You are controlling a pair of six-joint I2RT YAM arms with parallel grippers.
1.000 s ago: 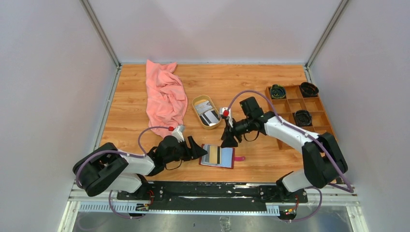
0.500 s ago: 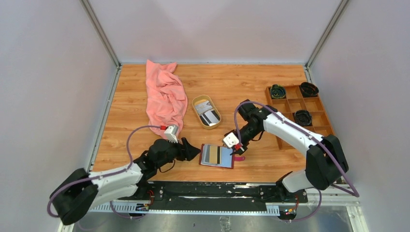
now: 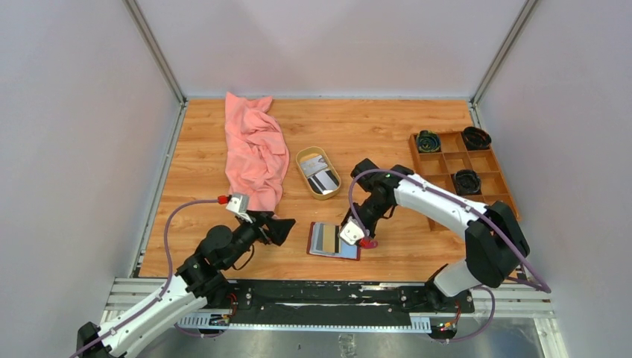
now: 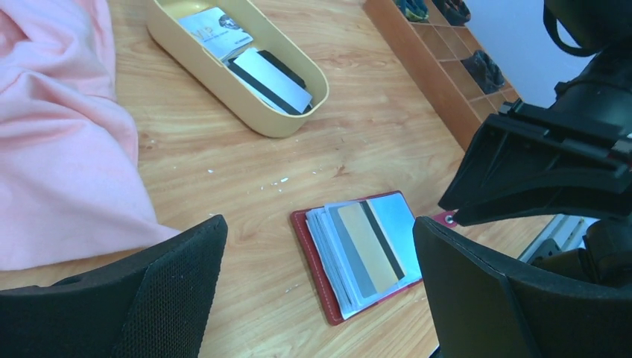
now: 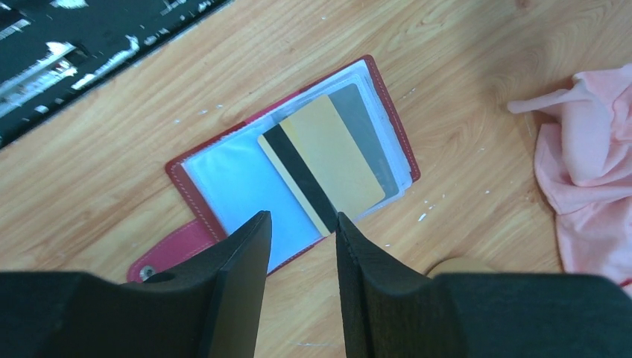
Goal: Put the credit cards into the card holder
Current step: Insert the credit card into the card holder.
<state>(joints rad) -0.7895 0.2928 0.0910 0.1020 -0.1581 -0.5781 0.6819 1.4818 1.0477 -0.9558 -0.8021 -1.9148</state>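
The card holder lies open nearest the arm bases. A gold card is slanted across its pages; we cannot tell whether it is seated. The right gripper hovers directly over the holder's snap side, jaws narrowly parted and empty. The left gripper stands just left of the holder, spread wide and empty. The other credit cards lie farther back in the tan dish, which we judge nearer the right arm. The pink cloth and wooden tray flank the dish without obstructing it.

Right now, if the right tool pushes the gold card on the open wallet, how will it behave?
The gold card looks thin, flat, stiff; it probably slides rather than bends. It lies on the glossy clear sleeves of the wallet, likely slippery. Lying flush, its edges may be hard to grip.
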